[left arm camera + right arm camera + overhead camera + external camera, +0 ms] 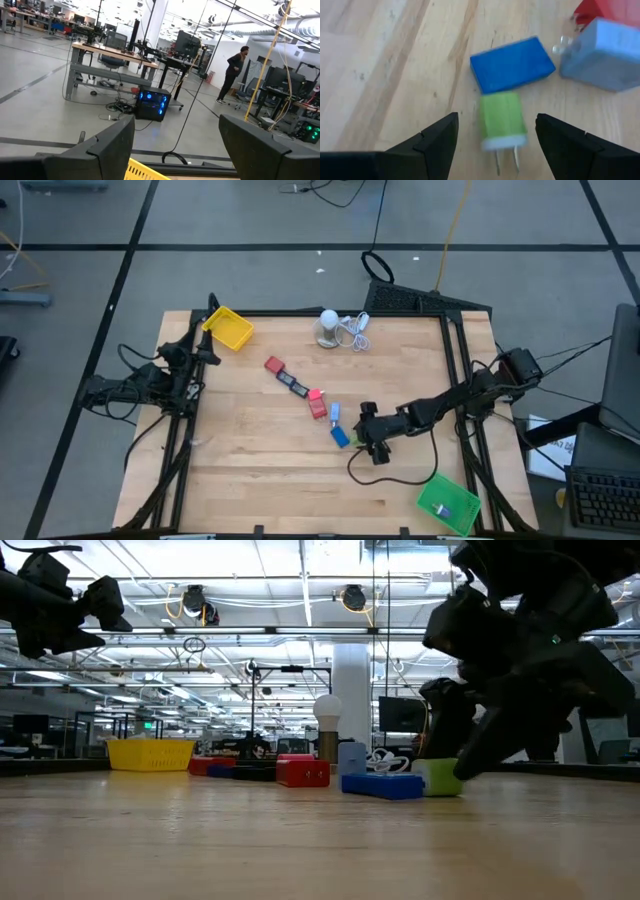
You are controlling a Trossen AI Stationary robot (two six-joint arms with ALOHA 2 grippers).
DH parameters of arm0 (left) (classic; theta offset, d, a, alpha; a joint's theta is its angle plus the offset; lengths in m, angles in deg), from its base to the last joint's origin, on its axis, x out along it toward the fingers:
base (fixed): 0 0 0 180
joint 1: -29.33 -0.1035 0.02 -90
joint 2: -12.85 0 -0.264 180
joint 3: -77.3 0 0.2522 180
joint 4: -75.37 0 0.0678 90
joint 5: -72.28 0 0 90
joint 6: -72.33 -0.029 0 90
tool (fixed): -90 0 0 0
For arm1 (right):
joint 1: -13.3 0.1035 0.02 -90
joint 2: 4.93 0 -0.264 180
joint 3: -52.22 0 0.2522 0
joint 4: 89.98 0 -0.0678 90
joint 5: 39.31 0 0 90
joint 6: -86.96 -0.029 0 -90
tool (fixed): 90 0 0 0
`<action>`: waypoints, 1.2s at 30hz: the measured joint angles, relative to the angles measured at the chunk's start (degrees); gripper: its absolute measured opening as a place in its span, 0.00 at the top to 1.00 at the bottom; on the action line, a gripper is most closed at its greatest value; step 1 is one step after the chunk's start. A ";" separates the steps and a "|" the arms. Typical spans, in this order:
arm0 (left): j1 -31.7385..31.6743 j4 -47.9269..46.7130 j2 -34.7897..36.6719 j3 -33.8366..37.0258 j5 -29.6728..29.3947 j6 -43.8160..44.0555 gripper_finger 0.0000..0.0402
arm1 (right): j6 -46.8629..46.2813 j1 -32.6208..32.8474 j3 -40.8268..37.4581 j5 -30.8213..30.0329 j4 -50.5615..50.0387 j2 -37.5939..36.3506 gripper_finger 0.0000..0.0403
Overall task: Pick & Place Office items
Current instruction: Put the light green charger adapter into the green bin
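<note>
The right gripper (492, 140) is held partly open and empty, straddling a green plug (503, 120) lying on the bench (250, 470) against a blue block (512, 64), apparently aligned for grasping. The left gripper (175, 145), open and empty, is parked beside the yellow tray (229, 328).

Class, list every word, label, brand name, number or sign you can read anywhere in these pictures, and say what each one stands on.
None can be read.
Green plug, dark blue block, pale blue block: the faces that show are plain.
Green tray: a pale patch on it, too small to read.
Paper beside the table: print too small to read.
</note>
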 joint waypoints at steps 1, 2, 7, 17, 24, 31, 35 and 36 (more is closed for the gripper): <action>0.00 0.01 0.02 0.00 0.00 0.01 0.27 | -0.35 0.00 -0.59 0.03 0.81 0.00 0.37; 0.01 -0.01 0.01 0.00 0.00 0.00 0.27 | -0.86 0.00 -1.09 0.03 1.59 0.00 0.37; 0.01 0.01 0.01 0.00 0.00 0.00 0.27 | -1.34 0.00 -4.13 -0.10 7.49 0.00 0.37; 0.02 -0.01 0.02 0.00 0.00 0.01 0.27 | -1.31 -0.02 -5.96 -0.12 11.20 0.00 0.37; 0.01 0.01 0.00 0.00 0.00 0.00 0.27 | -1.31 -0.20 -5.96 -0.13 11.17 0.00 0.37; 0.00 0.01 0.00 0.00 0.00 0.00 0.27 | -1.31 -0.35 -5.96 -0.15 11.15 0.00 0.42; 0.00 -0.01 0.01 0.00 0.00 0.00 0.27 | -1.31 -0.36 -5.96 -0.12 11.17 0.00 0.48; 0.02 -0.01 0.00 0.00 0.00 -0.01 0.27 | -1.31 -0.36 -5.96 -0.13 11.15 0.00 0.49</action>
